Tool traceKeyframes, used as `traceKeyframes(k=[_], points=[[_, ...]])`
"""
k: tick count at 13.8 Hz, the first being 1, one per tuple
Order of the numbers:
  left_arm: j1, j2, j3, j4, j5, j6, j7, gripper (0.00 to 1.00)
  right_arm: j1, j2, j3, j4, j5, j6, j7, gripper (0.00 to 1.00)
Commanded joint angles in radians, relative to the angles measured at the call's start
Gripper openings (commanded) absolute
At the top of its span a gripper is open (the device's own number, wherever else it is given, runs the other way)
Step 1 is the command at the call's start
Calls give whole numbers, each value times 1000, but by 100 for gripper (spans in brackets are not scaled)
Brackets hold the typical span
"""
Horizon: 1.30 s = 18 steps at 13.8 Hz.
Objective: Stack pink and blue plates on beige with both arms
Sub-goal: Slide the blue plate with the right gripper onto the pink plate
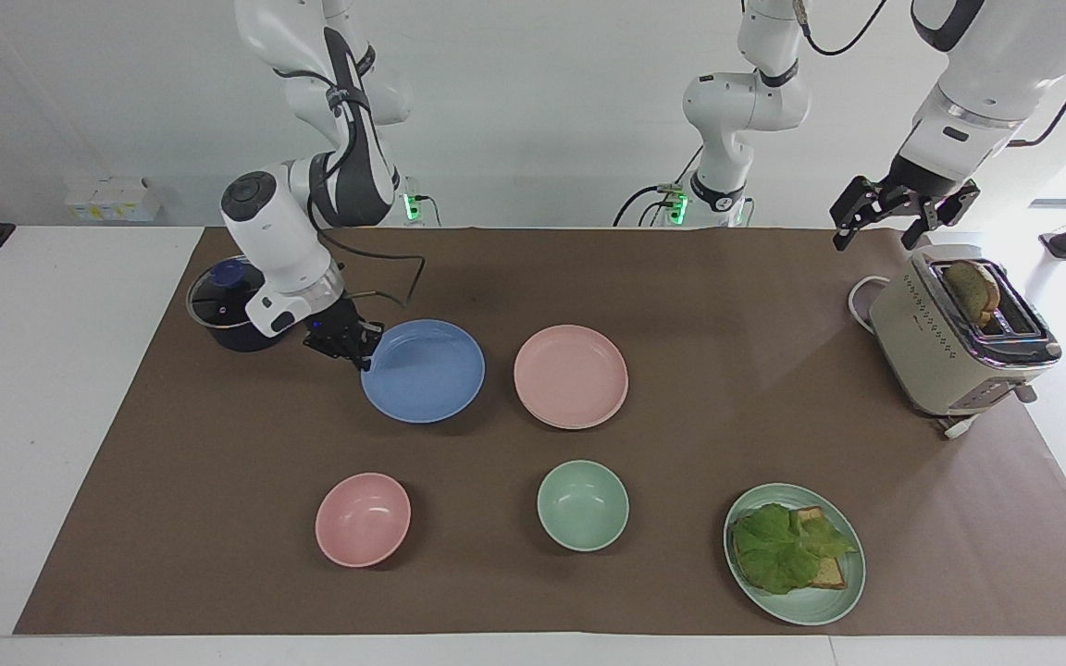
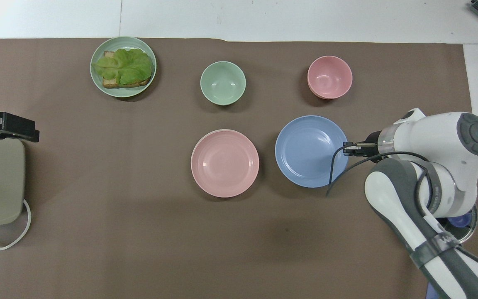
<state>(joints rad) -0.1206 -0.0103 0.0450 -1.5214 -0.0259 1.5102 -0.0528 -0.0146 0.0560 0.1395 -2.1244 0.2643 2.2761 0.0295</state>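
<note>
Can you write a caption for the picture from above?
Right gripper lifts blue plate beside pink plate.

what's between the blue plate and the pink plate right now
Nothing: only a bare strip of brown mat separates the blue plate, held by the right gripper, from the pink plate, clearest overhead.

Count of items on the bench

Three plates are seen: blue plate [image 1: 424, 371], pink plate [image 1: 571, 376], green plate [image 1: 806, 606]; two bowls: pink bowl [image 1: 363, 519], green bowl [image 1: 583, 505]; one toaster [image 1: 945, 344]; one lidded pot [image 1: 218, 301], partly hidden.

Bright, even light; glare at three o'clock in the facing view; soft shadows under the blue plate [image 1: 423, 370]; sharp focus.
</note>
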Motion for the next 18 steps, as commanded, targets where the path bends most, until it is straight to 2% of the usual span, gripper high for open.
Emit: traceKeyframes(k=[1,4,7,9,15,18], points=[[13,-4,-10,1,14,-16,13,100,51,24,3,61,56,-17,3,0],[13,-4,-10,0,14,-16,13,100,135,27,3,75,38,-3,123,0],[13,-4,-8,0,14,-16,13,100,247,71,2,119,21,0,263,0],[13,-4,-8,0,14,-16,13,100,290,111,3,136,-35,2,353,0],[13,-4,-8,1,14,-16,13,100,373,194,2,193,-74,0,533,0],[13,-4,-10,0,14,-16,13,100,386,209,3,195,-122,-1,584,0]])
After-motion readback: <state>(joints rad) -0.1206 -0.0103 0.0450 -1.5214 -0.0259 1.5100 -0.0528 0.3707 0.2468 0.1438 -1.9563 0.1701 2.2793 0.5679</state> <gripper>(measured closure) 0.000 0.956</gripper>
